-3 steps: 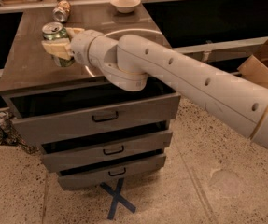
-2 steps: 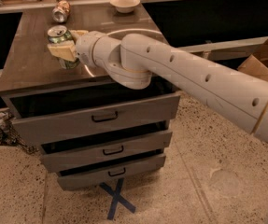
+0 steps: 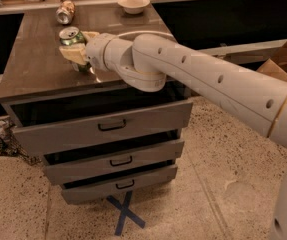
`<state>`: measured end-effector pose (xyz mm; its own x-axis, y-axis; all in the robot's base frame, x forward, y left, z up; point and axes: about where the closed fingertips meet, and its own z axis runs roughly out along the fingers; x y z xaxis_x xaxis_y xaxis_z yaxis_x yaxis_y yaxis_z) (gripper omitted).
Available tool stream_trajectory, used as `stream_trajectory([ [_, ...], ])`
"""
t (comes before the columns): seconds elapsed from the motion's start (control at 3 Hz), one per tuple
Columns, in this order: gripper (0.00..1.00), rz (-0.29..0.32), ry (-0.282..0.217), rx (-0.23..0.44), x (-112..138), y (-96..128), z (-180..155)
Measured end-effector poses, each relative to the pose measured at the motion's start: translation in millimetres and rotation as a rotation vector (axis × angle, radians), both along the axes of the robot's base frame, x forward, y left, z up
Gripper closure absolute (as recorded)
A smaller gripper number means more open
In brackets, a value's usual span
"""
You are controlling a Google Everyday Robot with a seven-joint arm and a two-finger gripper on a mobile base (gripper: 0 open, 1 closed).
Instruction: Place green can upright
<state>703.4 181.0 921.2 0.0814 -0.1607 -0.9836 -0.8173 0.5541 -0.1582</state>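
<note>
The green can (image 3: pixel 71 36) stands about upright on the dark cabinet top (image 3: pixel 38 69), near its middle, silver top end facing up. My gripper (image 3: pixel 79 50) comes in from the right on the long white arm. Its tan fingers (image 3: pixel 73 54) sit on either side of the can and are opening. The can's middle is hidden behind the fingers, and I cannot tell whether its base touches the top.
An orange-tan can (image 3: pixel 65 12) lies on its side at the back of the cabinet top. A white bowl (image 3: pixel 133 4) sits at the back right. Three drawers (image 3: pixel 110 126) stand slightly open below. Cardboard boxes (image 3: pixel 285 59) are at the right. Blue tape cross (image 3: pixel 125 213) on the floor.
The gripper and the green can have shifted a little to the right together across the cabinet top. The can stays upright between the fingers.
</note>
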Motion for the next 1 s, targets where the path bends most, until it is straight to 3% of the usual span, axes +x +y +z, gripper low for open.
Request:
stream_trajectory([
  [0.33,0.13,0.009,-0.004,-0.008,2.0,2.8,-0.4],
  [0.67,0.0,-0.002,-0.014,-0.003,6.1,2.7,-2.7],
  [1.0,0.0,-0.013,-0.035,0.008,3.7,4.8,-0.8],
])
